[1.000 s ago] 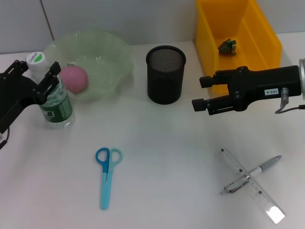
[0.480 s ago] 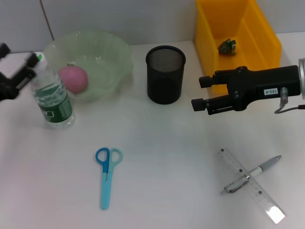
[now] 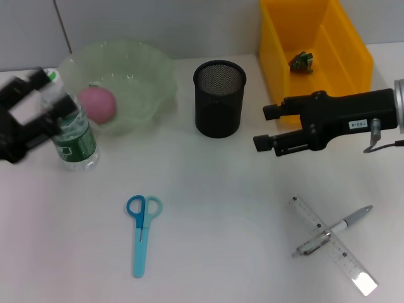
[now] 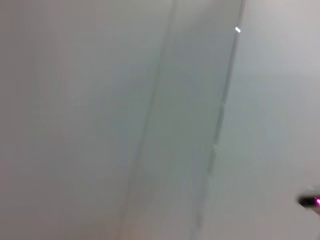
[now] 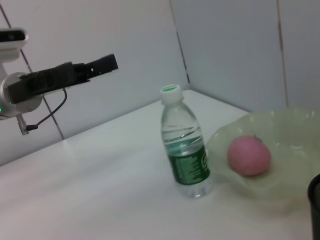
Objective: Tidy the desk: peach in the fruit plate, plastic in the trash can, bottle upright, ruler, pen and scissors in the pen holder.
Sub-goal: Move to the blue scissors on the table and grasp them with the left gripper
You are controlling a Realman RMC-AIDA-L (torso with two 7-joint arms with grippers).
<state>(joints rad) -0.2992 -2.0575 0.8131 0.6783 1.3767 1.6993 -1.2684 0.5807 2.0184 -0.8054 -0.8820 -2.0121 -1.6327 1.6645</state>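
clear green-labelled bottle (image 3: pixel 74 136) stands upright.

peach (image 3: pixel 98 104) pink | scissors (image 3: pixel 142 231) blue | bin (image 3: pixel 344 60) yellow

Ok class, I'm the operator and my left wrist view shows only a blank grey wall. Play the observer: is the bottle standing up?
Observer: Yes, the bottle stands upright beside the bowl.
Operator: Is the left gripper on it?
Observer: No. The right wrist view shows the left gripper in the air, apart from the bottle.
Operator: And the peach?
Observer: The peach lies inside the bowl.
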